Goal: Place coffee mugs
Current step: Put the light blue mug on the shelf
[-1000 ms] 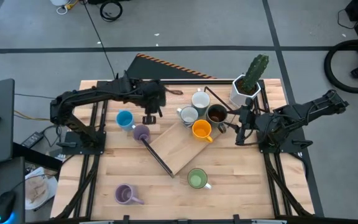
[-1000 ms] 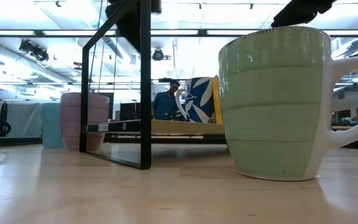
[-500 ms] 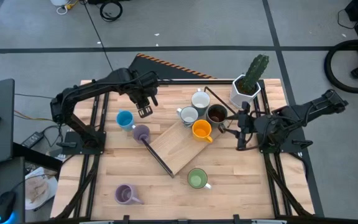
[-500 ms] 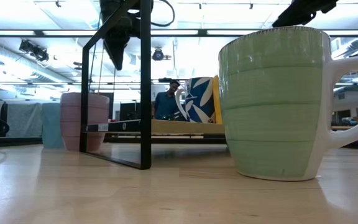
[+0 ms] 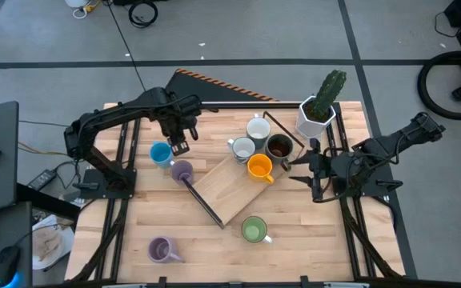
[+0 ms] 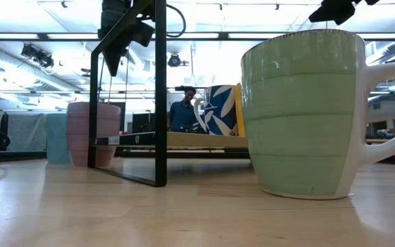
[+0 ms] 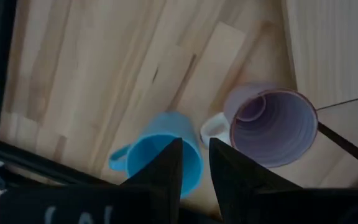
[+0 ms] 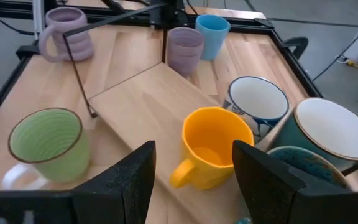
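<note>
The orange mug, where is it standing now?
In the high view the orange mug stands on the tilted wooden board, right of the table's centre, just in front of the dark brown mug and a white mug.

I see a pale wooden table (image 5: 310, 248), a smooth wooden board (image 8: 148, 118), and glossy glazed mugs (image 8: 213, 149).

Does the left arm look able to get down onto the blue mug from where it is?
Probably yes. The left gripper hangs just above the blue mug, jaws slightly apart and empty. A lilac mug stands close beside it, which may crowd one jaw.
</note>
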